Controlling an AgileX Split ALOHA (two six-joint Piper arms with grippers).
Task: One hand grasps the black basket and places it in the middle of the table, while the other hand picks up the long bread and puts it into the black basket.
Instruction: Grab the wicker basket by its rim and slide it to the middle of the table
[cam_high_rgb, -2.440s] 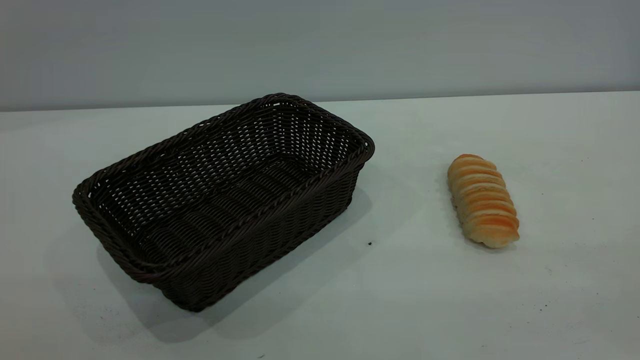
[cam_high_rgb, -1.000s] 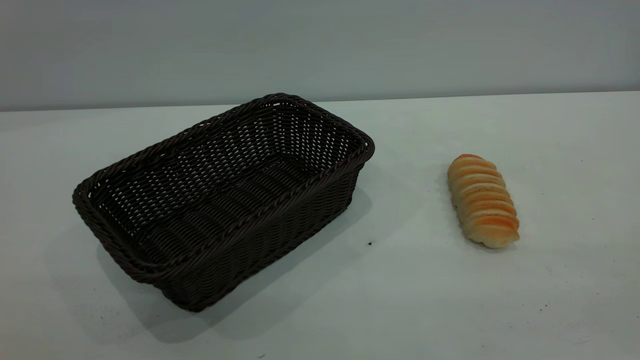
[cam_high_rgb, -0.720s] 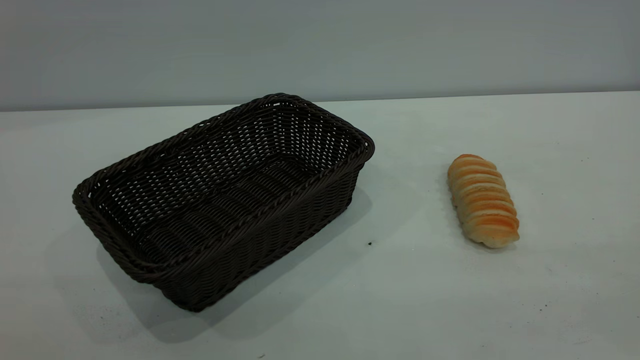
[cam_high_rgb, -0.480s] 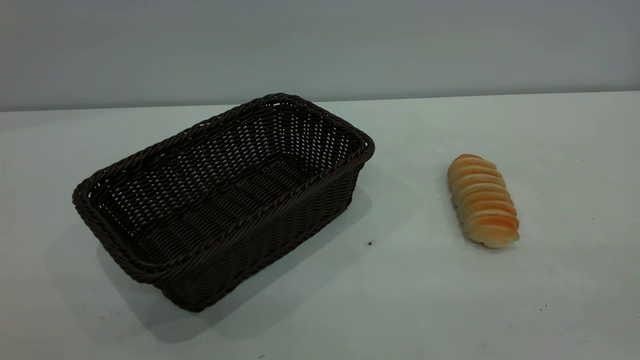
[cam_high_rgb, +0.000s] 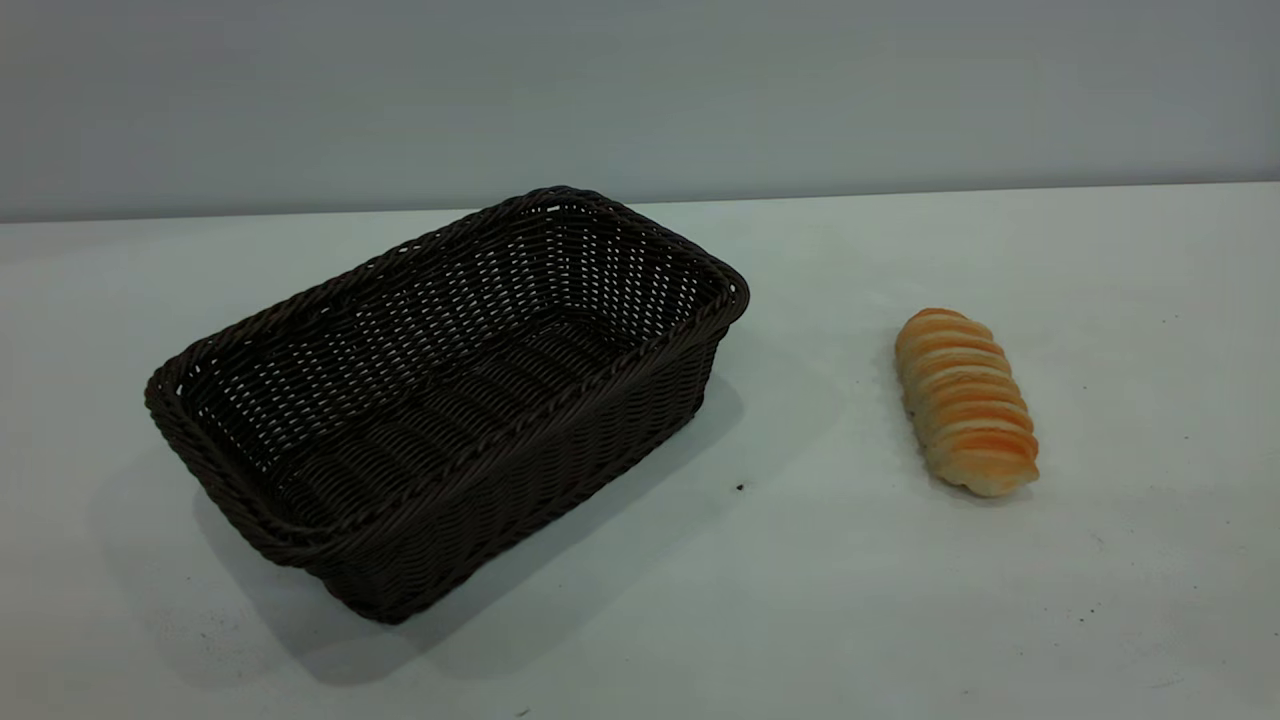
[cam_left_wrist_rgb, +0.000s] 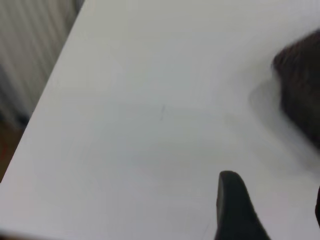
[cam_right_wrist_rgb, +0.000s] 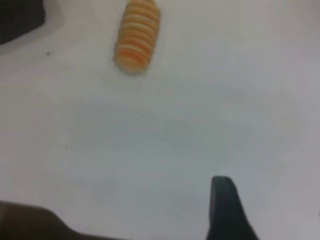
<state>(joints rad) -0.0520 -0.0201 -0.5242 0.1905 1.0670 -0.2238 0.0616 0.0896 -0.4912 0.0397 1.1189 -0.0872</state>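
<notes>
The jaws of both grippers stood partly open; each wrist view showed only one dark fingertip, the left gripper's (cam_left_wrist_rgb: 235, 210) and the right gripper's (cam_right_wrist_rgb: 225, 210), both above bare white table (cam_high_rgb: 800, 600). Neither arm appeared in the exterior view.

The black basket (cam_high_rgb: 440, 400) served as the landmark. It sat upright on the table, its long axis running diagonally, from its near end at the exterior view's left to its far end toward the middle. Its weave was dark brown-black, with a braided rim and openwork sloping sides.

The long bread (cam_high_rgb: 965, 400) lay well apart from the basket, to its right, its long axis running near to far, slightly slanted. Its ridged top showed golden-orange and cream stripes.
</notes>
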